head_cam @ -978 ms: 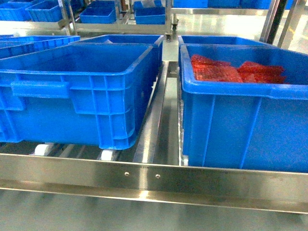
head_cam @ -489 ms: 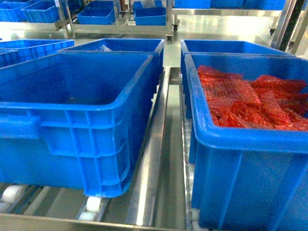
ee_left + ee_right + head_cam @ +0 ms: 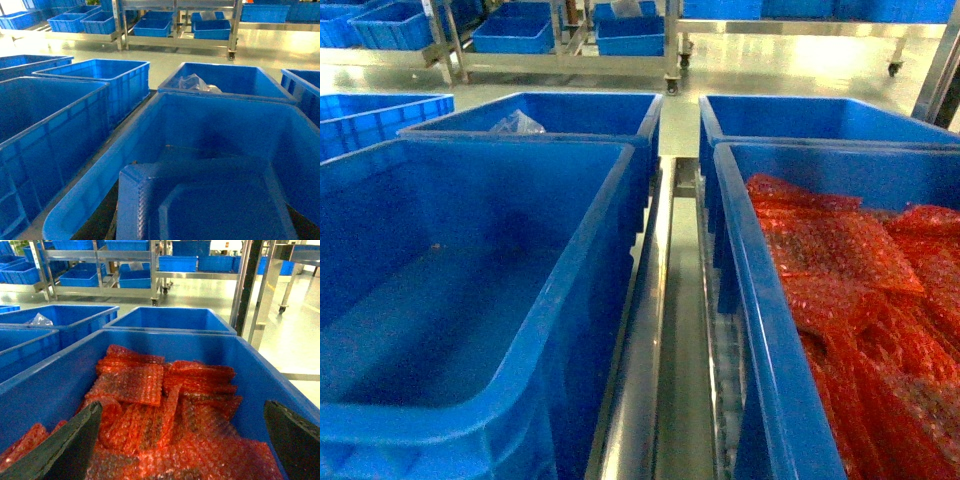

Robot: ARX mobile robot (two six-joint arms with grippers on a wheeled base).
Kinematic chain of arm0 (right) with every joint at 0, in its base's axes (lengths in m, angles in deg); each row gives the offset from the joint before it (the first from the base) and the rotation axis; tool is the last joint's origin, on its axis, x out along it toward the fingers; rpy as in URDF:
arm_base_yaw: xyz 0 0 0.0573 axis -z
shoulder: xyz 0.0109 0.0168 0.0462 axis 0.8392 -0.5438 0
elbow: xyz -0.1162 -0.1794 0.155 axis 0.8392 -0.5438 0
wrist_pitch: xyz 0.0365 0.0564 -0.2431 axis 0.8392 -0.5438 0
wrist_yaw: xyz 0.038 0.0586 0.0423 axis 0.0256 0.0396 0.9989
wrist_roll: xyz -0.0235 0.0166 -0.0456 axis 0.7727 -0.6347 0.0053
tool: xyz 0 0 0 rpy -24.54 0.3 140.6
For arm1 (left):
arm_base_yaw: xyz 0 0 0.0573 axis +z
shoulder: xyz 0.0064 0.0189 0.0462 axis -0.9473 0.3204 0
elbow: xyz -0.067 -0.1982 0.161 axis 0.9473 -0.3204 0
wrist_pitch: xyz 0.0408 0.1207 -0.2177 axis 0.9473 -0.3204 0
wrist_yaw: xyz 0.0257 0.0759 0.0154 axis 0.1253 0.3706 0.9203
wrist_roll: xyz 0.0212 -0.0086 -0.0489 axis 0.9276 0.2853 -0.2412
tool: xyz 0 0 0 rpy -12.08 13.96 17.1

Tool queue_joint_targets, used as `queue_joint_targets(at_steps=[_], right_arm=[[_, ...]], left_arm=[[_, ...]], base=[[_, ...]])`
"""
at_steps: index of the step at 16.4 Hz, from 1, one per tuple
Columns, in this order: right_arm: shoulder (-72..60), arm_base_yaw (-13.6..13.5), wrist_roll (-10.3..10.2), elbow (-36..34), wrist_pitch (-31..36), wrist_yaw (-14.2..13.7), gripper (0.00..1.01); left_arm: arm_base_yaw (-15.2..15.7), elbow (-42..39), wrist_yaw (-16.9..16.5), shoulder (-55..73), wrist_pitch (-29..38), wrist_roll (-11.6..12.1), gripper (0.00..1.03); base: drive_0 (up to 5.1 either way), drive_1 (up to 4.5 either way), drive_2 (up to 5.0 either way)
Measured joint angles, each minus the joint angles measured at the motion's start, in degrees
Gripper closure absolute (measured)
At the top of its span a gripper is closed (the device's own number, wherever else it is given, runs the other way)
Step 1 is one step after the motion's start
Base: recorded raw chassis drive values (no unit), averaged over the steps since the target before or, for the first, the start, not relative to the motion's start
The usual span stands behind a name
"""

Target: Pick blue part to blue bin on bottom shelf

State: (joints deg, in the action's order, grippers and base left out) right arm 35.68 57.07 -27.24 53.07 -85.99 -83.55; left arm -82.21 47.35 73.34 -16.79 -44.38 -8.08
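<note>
The blue part (image 3: 210,200), a dark-blue boxy block with a ribbed corner, fills the bottom of the left wrist view. It hangs over the near end of the blue bin (image 3: 225,125), whose floor looks bare. My left gripper (image 3: 205,222) is shut on it, with only dark slivers of finger showing at its sides. In the head view the blue bin (image 3: 595,230) is at the left on the bottom shelf (image 3: 640,390), and neither gripper shows there. My right gripper (image 3: 180,445) is open above the red plastic bags (image 3: 165,410) in the neighbouring tote (image 3: 165,340).
The tote with red bags (image 3: 755,300) stands right of a steel rail. Behind the blue bin is another tote holding a clear plastic bag (image 3: 517,123). More blue totes (image 3: 90,85) stand to the left. Steel racks with bins (image 3: 570,35) lie across the floor.
The head view has moved forward and higher over the two totes. The shelf's front lip has dropped out of view, and the bins' insides now show.
</note>
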Motion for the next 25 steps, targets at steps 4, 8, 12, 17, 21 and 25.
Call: queue_joint_targets(at_steps=[4, 8, 12, 17, 21, 25], right_arm=[[0.00, 0.00, 0.00, 0.00, 0.13, 0.00, 0.03], [0.00, 0.00, 0.00, 0.00, 0.09, 0.00, 0.03], [0.00, 0.00, -0.02, 0.00, 0.09, 0.00, 0.03], [0.00, 0.00, 0.00, 0.00, 0.09, 0.00, 0.03], [0.00, 0.00, 0.00, 0.00, 0.09, 0.00, 0.03], [0.00, 0.00, 0.00, 0.00, 0.09, 0.00, 0.03]], left_arm=[[0.00, 0.00, 0.02, -0.04, 0.04, 0.00, 0.59], [0.00, 0.00, 0.02, -0.07, 0.04, 0.00, 0.59], [0.00, 0.00, 0.02, -0.07, 0.04, 0.00, 0.59], [0.00, 0.00, 0.02, -0.07, 0.04, 0.02, 0.59], [0.00, 0.00, 0.02, -0.07, 0.04, 0.00, 0.59], [0.00, 0.00, 0.00, -0.07, 0.04, 0.00, 0.59]], base=[[0.0, 0.00, 0.0], [0.0, 0.00, 0.0], [0.0, 0.00, 0.0], [0.0, 0.00, 0.0], [0.0, 0.00, 0.0], [0.0, 0.00, 0.0]])
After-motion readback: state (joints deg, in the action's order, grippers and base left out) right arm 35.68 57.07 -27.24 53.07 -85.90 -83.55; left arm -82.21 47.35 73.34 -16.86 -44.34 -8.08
